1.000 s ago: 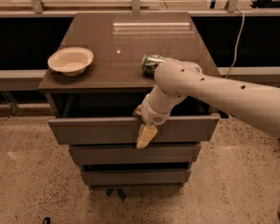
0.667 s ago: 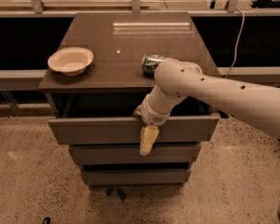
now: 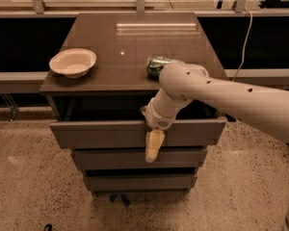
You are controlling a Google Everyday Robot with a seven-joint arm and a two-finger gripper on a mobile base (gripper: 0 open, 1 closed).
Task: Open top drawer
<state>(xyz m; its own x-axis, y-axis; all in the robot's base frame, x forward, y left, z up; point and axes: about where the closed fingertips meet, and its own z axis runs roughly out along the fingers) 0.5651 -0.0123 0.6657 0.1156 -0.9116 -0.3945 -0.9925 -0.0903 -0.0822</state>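
The top drawer (image 3: 101,134) is the widest of three dark grey-brown handleless fronts of a cabinet. It stands pulled out a little, with a dark gap under the cabinet top. My white arm reaches in from the right. My gripper (image 3: 153,146) hangs over the middle of the drawer's front edge, with one cream finger (image 3: 154,147) pointing down in front of the drawer face.
A cream bowl (image 3: 72,61) sits on the left of the cabinet top (image 3: 135,42). A green can (image 3: 157,64) lies on its side at the right, just behind my arm. The middle drawer (image 3: 111,159) and bottom drawer (image 3: 135,182) are below. The floor is speckled.
The gripper has opened wider, so the finger now hangs straighter down the drawer face. The drawer stays about as far out as before.
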